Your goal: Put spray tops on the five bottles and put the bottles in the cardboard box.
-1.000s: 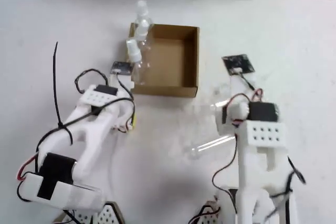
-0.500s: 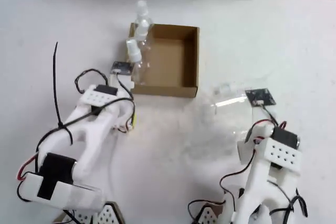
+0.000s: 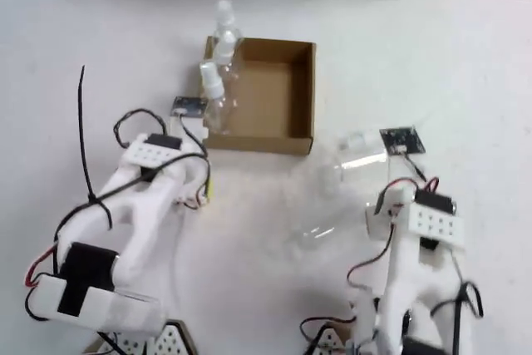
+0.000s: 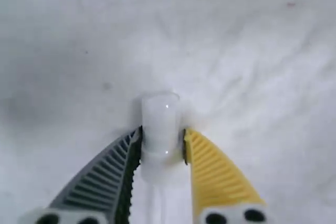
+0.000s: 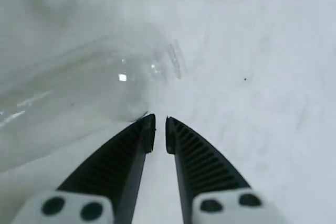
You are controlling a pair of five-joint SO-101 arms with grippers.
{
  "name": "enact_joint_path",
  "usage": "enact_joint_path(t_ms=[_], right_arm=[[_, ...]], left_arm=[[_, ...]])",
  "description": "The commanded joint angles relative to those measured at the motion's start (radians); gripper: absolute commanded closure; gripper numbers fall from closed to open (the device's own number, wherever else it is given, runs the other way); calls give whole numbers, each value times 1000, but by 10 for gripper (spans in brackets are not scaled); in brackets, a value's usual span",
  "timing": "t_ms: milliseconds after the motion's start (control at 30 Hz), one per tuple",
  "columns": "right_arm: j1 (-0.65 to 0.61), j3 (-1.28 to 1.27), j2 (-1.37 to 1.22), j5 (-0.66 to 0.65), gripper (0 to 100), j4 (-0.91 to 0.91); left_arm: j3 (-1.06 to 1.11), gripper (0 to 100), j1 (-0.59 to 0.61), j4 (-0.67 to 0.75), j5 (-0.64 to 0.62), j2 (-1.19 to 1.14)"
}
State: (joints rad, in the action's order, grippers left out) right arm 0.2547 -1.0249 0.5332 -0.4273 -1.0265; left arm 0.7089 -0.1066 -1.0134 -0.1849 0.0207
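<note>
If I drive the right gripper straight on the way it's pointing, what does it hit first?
Most likely the clear bottle lying just ahead of the right gripper; its open neck end sits roughly in line with the jaws. Depth is unclear, so it could slip past the neck instead.

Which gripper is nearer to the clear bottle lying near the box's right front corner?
Right. The right gripper sits just beside the bottle. The left gripper holds a spray top by the cardboard box, at its left front corner, on the far side from the bottle.
</note>
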Motion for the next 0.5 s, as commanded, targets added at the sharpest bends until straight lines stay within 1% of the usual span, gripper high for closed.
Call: enact_joint_path(t_ms=[0, 67, 167, 400, 467], right_arm=[[-8, 127, -116, 12, 982, 13], [-8, 169, -165, 26, 982, 16], [-15, 244, -225, 98, 981, 18], [-165, 371, -348, 118, 981, 18], [-197, 402, -380, 118, 981, 18]], left_arm=[[-43, 980, 22, 15, 11, 1], [-43, 980, 22, 15, 11, 1], [-43, 980, 22, 17, 11, 1], [-43, 980, 22, 18, 17, 1], [-43, 980, 22, 20, 55, 1]])
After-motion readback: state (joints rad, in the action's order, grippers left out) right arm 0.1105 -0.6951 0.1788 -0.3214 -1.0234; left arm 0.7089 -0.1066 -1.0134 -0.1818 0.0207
